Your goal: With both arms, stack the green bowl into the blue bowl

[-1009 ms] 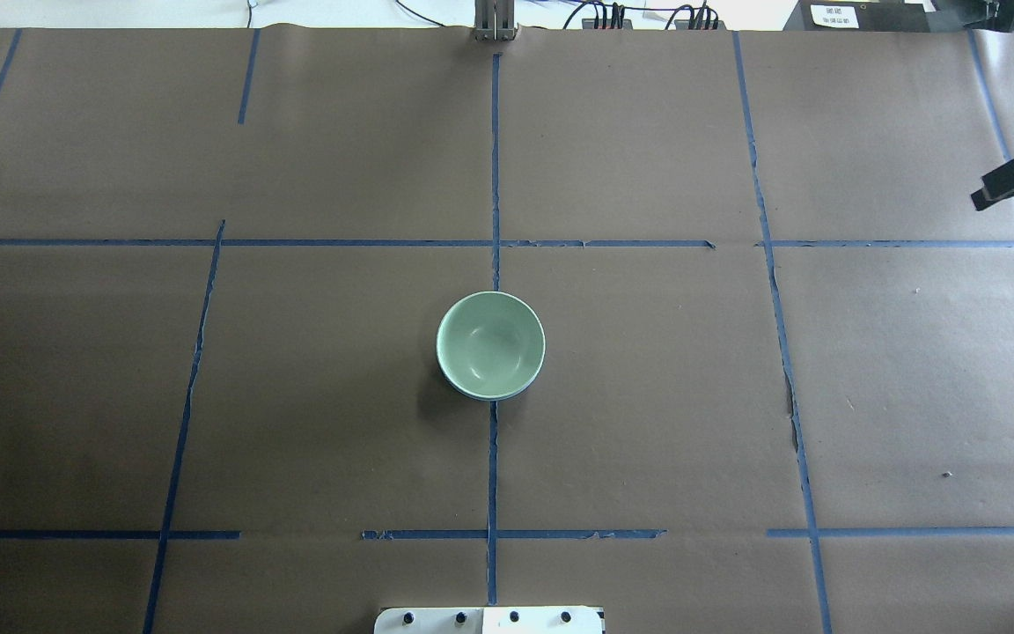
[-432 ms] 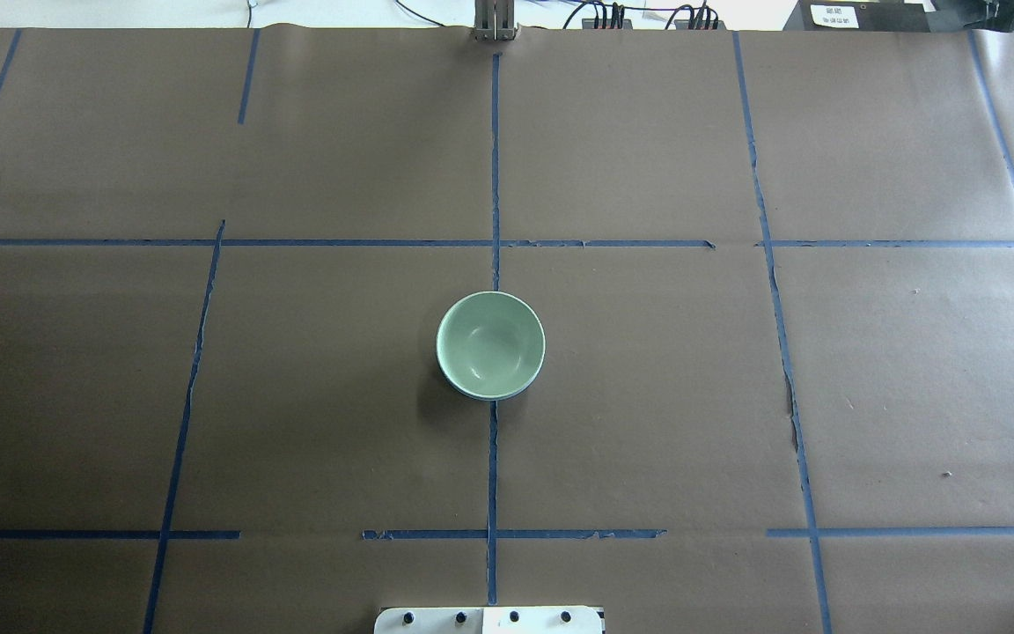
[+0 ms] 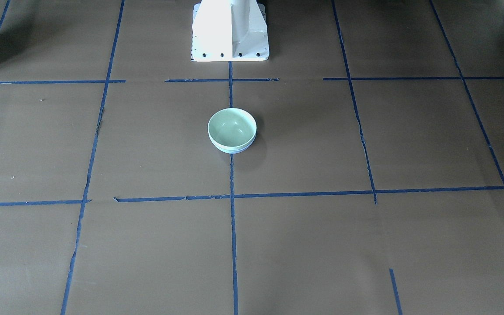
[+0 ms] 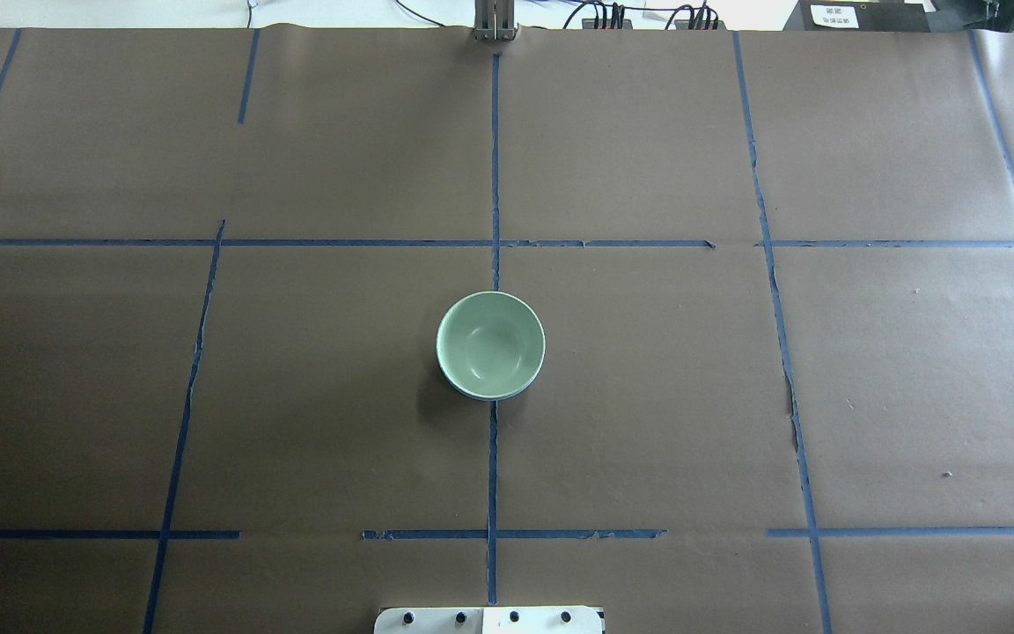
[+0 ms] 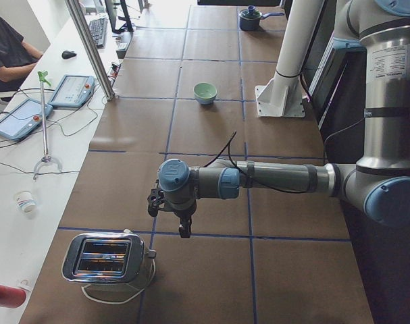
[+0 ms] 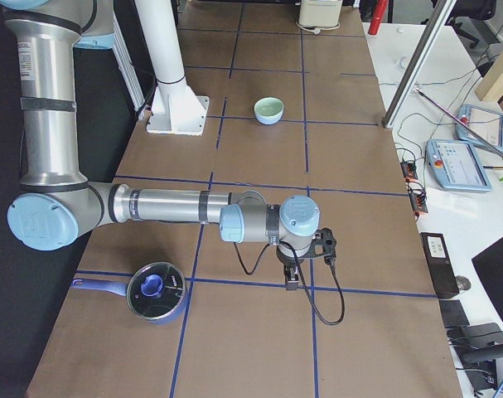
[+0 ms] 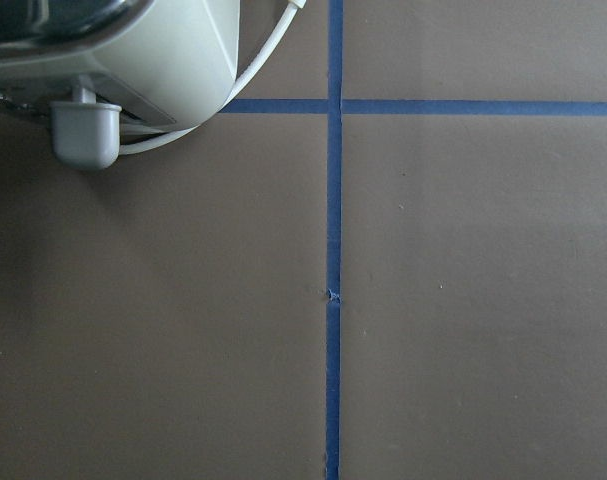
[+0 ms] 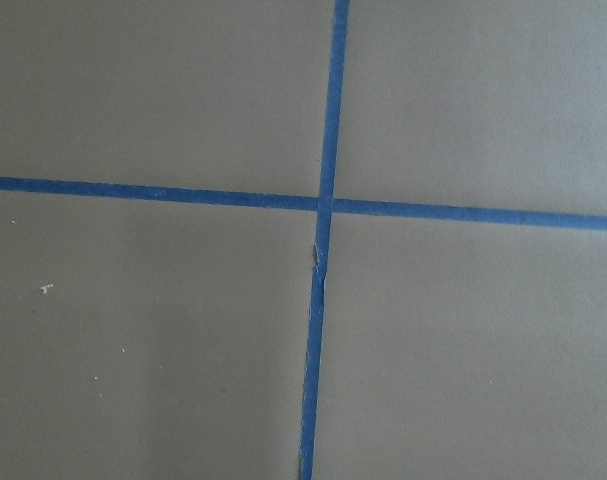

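The green bowl [image 4: 489,343] sits nested inside the blue bowl at the table's middle. Only a thin pale blue edge of the blue bowl [image 4: 482,396] shows under it, also in the front view [image 3: 233,150]. Neither gripper is near the bowls. The left gripper [image 5: 184,228] hangs over the table's left end beside a toaster. The right gripper [image 6: 291,280] hangs over the right end next to a pot. Both show only in the side views, so I cannot tell whether they are open or shut. The right wrist view shows only brown paper and blue tape.
A chrome toaster [image 5: 107,258] stands at the left end and shows in the left wrist view [image 7: 113,60]. A pot with a glass lid [image 6: 156,292] stands at the right end. The white pedestal [image 3: 230,30] stands behind the bowls.
The right gripper, seen at the overhead view's right edge a second ago, has moved out of that view. The bowls have not moved.
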Robot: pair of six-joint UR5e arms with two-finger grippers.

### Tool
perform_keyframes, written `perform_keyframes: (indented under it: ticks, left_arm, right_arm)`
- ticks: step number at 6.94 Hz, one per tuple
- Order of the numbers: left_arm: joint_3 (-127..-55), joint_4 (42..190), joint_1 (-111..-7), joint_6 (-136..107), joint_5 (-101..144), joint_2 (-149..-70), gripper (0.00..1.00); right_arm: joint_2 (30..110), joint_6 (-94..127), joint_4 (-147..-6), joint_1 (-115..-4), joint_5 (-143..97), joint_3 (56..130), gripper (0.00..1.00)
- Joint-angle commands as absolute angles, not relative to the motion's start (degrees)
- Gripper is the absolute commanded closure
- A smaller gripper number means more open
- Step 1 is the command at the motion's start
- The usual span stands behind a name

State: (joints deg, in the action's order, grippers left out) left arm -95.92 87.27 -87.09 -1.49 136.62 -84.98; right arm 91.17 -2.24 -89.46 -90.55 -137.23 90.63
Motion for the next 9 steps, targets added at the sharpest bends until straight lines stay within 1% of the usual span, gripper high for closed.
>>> perform_keyframes:
  ticks: [1,3,6,9]
  left_arm:
    - [-94.05,87.36,-87.10,-1.49,136.58,-84.99,0.00]
    - [-93.78,87.36,-87.10,-1.41,136.58,-84.99,0.00]
    - [-94.04,87.36,-87.27,-1.41,136.32,-85.51,0.00]
    - [-94.13,87.10,-90.96,-1.41,135.70,-86.13,0.00]
  right_arm:
    - [91.32,-2.11,-91.66,-92.45,-138.16,90.87,0.00]
    - [92.28,-2.11,-92.46,-92.72,-137.90,94.12,0.00]
    - [92.29,-2.37,-92.02,-92.64,-137.29,93.61,0.00]
    - [92.29,-2.37,-91.93,-92.64,-137.37,93.60,0.00]
